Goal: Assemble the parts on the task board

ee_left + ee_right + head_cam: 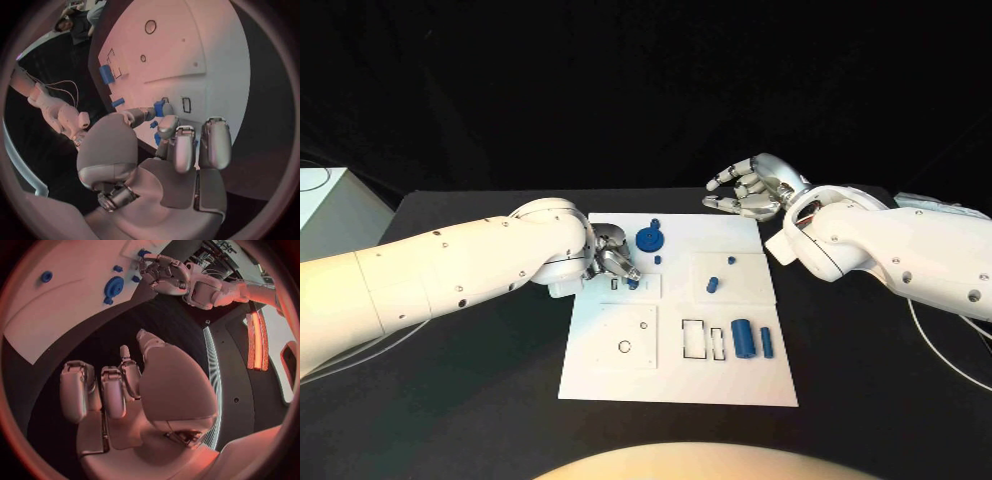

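The white task board [682,370] lies in the middle of the black table. My left hand [615,258] hovers low over its far left part and pinches a small blue part [160,108] between thumb and a finger, beside a rectangular slot [186,104]. A blue round wheel-like part [651,238] stands just right of that hand. Two small blue pieces [713,284] sit near the board's middle, and two blue cylinders [743,339] lie near its right side. My right hand [750,190] is raised beyond the board's far right corner, fingers loosely curled and apart, holding nothing.
A white box [329,205] stands at the table's far left edge. A thin cable [935,345] runs over the table on the right. Several empty outlined slots [692,338] and a small hole [625,347] mark the board's near half.
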Available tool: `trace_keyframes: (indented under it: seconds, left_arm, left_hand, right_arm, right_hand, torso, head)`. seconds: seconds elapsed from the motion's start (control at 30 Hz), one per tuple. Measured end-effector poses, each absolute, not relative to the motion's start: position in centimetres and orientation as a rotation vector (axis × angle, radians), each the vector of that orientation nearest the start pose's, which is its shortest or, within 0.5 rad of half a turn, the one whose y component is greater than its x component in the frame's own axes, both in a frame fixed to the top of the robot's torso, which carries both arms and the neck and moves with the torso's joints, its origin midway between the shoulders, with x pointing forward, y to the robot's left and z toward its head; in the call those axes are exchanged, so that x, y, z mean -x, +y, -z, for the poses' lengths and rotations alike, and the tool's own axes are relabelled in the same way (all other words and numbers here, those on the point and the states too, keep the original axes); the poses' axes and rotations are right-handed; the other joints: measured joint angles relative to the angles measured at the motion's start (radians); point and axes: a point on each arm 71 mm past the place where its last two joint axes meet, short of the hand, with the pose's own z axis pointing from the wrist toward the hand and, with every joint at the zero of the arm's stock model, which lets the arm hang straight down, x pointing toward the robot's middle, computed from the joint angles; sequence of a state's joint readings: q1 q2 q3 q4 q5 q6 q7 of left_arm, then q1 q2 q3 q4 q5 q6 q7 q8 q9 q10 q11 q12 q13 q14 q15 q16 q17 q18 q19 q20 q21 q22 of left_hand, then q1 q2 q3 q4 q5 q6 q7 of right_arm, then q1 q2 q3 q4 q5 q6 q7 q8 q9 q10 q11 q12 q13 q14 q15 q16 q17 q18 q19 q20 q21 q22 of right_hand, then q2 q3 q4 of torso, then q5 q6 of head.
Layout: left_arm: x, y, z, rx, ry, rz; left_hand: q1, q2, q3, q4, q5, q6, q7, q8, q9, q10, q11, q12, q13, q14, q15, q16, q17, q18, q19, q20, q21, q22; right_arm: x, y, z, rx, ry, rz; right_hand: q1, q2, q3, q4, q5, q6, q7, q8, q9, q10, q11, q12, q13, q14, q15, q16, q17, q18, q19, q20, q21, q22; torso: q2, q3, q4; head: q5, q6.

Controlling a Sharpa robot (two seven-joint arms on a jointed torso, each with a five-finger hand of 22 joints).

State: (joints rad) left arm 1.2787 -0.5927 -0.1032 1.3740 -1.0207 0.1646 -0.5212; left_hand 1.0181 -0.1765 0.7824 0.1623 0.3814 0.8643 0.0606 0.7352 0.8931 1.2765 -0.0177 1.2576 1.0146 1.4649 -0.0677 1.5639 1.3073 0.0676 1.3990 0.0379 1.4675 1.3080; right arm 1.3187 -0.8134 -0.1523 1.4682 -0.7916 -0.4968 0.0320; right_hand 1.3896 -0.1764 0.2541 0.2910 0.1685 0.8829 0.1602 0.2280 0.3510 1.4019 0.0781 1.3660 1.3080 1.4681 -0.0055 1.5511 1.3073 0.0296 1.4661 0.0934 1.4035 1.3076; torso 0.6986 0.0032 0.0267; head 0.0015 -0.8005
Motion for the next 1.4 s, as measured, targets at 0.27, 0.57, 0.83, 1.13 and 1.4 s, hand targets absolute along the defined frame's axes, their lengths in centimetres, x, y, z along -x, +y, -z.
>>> trace_keyframes:
  seconds: [0.27,0.57,0.83,1.13,1.4]
  left_arm:
    - [-49.94,13.16,21.92,0.056,2.361,0.471]
    - [-49.87,13.30,21.96,0.047,2.365,0.467]
    - [-49.84,13.40,21.98,0.040,2.369,0.464]
    - [-49.83,13.39,21.98,0.035,2.370,0.463]
    - [-49.86,13.31,21.96,0.031,2.370,0.463]
  left_hand:
    - [0.000,0.000,0.000,0.000,0.000,0.005,-0.002,0.003,-0.003,0.000,0.000,0.000,0.000,0.000,0.000,0.000,0.000,0.000,0.000,0.000,0.000,0.000]
    - [0.001,0.001,0.000,0.000,0.004,0.005,-0.002,0.004,-0.002,0.004,-0.004,0.000,-0.001,0.000,0.000,0.000,0.000,0.000,0.004,-0.004,0.000,0.000]
    - [0.003,0.003,-0.003,-0.003,0.004,0.005,-0.002,0.004,-0.002,0.004,-0.004,0.000,-0.002,0.000,0.000,0.000,0.000,0.000,0.004,-0.004,0.000,0.000]
    - [0.003,0.003,-0.003,-0.003,0.004,0.005,-0.002,0.004,-0.002,0.003,-0.003,0.000,-0.002,0.000,0.000,0.000,0.000,0.000,0.004,-0.004,0.000,0.000]
    - [0.003,0.003,-0.003,-0.003,0.003,0.006,0.000,0.004,0.000,0.003,-0.003,0.000,-0.002,0.000,0.000,0.000,0.000,0.000,0.004,-0.004,0.000,0.000]
  right_arm:
    - [-50.75,-21.45,16.55,-0.430,1.599,-0.910]
    - [-50.75,-21.47,16.59,-0.431,1.600,-0.909]
    - [-50.76,-21.47,16.64,-0.431,1.604,-0.908]
    - [-50.79,-21.46,16.77,-0.433,1.612,-0.906]
    - [-50.79,-21.42,16.88,-0.434,1.617,-0.905]
  right_hand:
    - [0.000,0.000,0.000,0.000,0.000,0.000,0.000,0.000,0.000,0.000,0.000,0.000,0.000,0.000,0.000,0.000,0.000,0.000,0.000,0.000,0.000,0.000]
    - [0.000,0.000,0.000,0.000,0.000,0.000,0.000,0.000,0.000,0.000,0.000,0.000,0.000,0.000,0.000,0.000,0.001,0.000,0.000,0.000,0.000,0.000]
    - [0.000,0.000,0.000,0.000,0.000,0.000,0.000,0.000,0.000,0.000,0.000,0.000,0.000,0.000,0.000,0.000,0.001,0.000,0.000,0.000,0.000,0.000]
    - [-0.008,0.000,0.000,0.000,0.000,0.000,0.000,0.000,0.000,0.000,0.000,0.000,0.000,0.000,0.000,-0.004,0.001,0.000,0.000,0.000,0.000,0.000]
    - [-0.008,0.000,0.000,0.000,0.000,0.000,0.000,0.000,0.000,0.000,0.000,0.000,0.000,0.000,0.000,-0.004,0.001,0.000,0.000,0.000,0.000,0.000]
  torso:
    - [0.000,0.0000,0.0002]
    - [0.000,0.0000,0.0006]
    - [-0.001,0.0000,0.0004]
    - [-0.001,-0.0002,0.0011]
    - [-0.001,-0.0002,0.0008]
  head:
    - [-0.001,-0.006]
    - [-0.001,-0.009]
    - [-0.001,-0.010]
    - [-0.001,-0.012]
    - [-0.001,-0.013]
